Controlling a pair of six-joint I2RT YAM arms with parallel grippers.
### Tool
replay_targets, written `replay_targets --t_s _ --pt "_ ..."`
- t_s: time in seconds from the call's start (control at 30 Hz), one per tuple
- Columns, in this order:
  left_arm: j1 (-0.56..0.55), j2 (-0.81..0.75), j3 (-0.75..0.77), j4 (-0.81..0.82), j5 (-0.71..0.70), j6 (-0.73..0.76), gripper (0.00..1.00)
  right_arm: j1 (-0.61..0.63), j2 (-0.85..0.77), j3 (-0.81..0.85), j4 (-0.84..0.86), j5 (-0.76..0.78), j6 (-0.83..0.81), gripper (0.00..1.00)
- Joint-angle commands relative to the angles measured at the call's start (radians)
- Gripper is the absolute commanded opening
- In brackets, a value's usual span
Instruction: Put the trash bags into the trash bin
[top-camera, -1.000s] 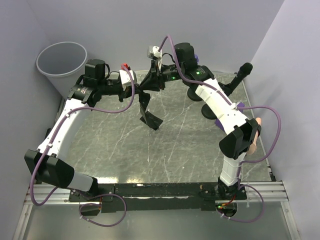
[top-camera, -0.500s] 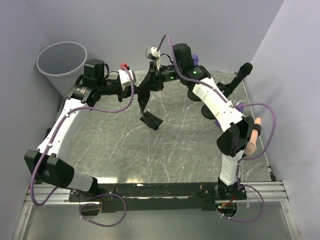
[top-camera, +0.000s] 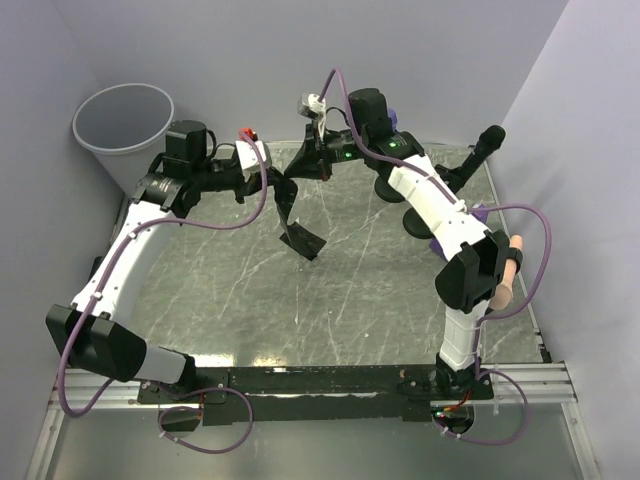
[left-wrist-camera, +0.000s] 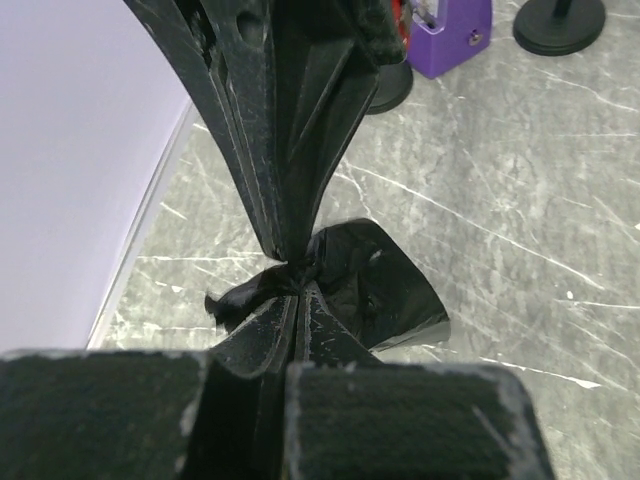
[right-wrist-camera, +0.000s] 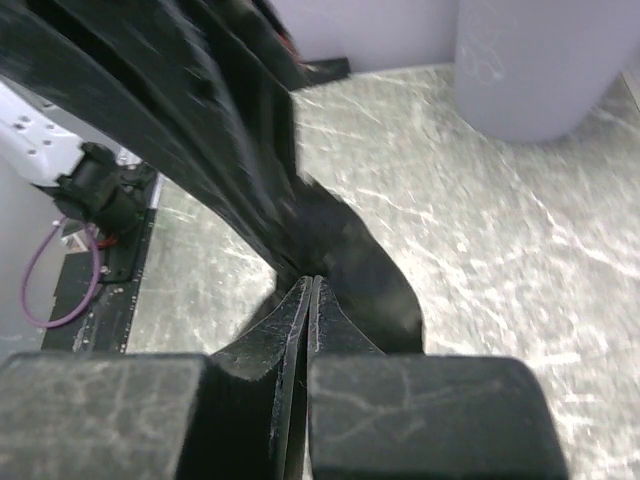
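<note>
A black trash bag (top-camera: 303, 238) hangs over the back middle of the marble table, its lower end touching the top. My left gripper (top-camera: 274, 187) and right gripper (top-camera: 299, 173) meet tip to tip at the bag's bunched top. The left wrist view has my left gripper (left-wrist-camera: 297, 280) shut on the bag (left-wrist-camera: 375, 290), with the right arm's fingers (left-wrist-camera: 270, 130) coming down onto the same knot. The right wrist view has my right gripper (right-wrist-camera: 309, 282) shut on the bag (right-wrist-camera: 350, 255). The round light grey trash bin (top-camera: 125, 125) stands at the back left, beyond the left arm.
A purple block (left-wrist-camera: 446, 35) and black round stand bases (left-wrist-camera: 560, 18) sit at the back right of the table. A black post (top-camera: 485, 146) rises near the right wall. Walls close in the left, back and right sides. The bin's wall (right-wrist-camera: 540, 60) shows beyond the bag.
My right gripper has shut on the top of the bag beside the left one. The left gripper stayed shut on it. The bag has barely moved.
</note>
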Motion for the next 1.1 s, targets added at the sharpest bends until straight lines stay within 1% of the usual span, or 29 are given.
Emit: replay_targets --t_s 0.0,0.13,0.2,0.23,0.27,0.3,0.33,0.37,0.47,0.63,0.8,0.87,1.07 --pt "-0.001 -0.055 -0.015 0.063 -0.017 -0.011 0.01 -0.026 -0.065 -0.014 0.033 0.049 0.001 0.0" --pt "-0.001 -0.061 -0.024 0.072 -0.021 -0.016 0.01 -0.032 -0.069 -0.011 0.035 0.079 0.001 0.0" --pt "-0.001 -0.058 -0.021 0.066 -0.013 -0.013 0.01 -0.034 -0.068 -0.002 0.05 0.052 0.02 0.0" --pt "-0.001 -0.056 -0.018 0.059 -0.007 -0.008 0.01 -0.032 -0.065 0.007 0.058 0.032 0.033 0.04" --pt "0.001 -0.052 -0.013 0.048 -0.001 0.004 0.01 -0.032 -0.063 0.016 0.065 -0.005 0.043 0.2" --pt "0.001 -0.049 -0.01 0.037 0.004 0.016 0.01 -0.029 -0.061 0.028 0.073 -0.019 0.054 0.31" --pt "0.001 -0.047 -0.007 0.025 0.01 0.031 0.01 -0.024 -0.06 0.033 0.081 -0.022 0.059 0.39" --pt "-0.001 -0.043 -0.001 0.011 0.019 0.047 0.01 -0.017 -0.06 0.041 0.078 -0.022 0.051 0.45" --pt "-0.002 -0.04 0.016 -0.012 0.055 0.07 0.01 0.006 -0.04 0.056 0.047 -0.019 0.013 0.49" --pt "-0.001 -0.027 0.044 -0.041 0.078 0.087 0.01 0.029 -0.003 0.081 0.03 -0.065 0.004 0.5" --pt "-0.002 -0.026 0.059 -0.058 0.082 0.102 0.01 0.043 0.017 0.104 0.036 -0.065 0.005 0.5" --pt "-0.002 -0.024 0.062 -0.057 0.084 0.098 0.01 0.048 0.027 0.113 0.038 -0.066 0.007 0.45" --pt "-0.002 -0.032 0.055 -0.037 0.062 0.078 0.01 0.045 0.021 0.104 0.032 -0.059 0.002 0.15"
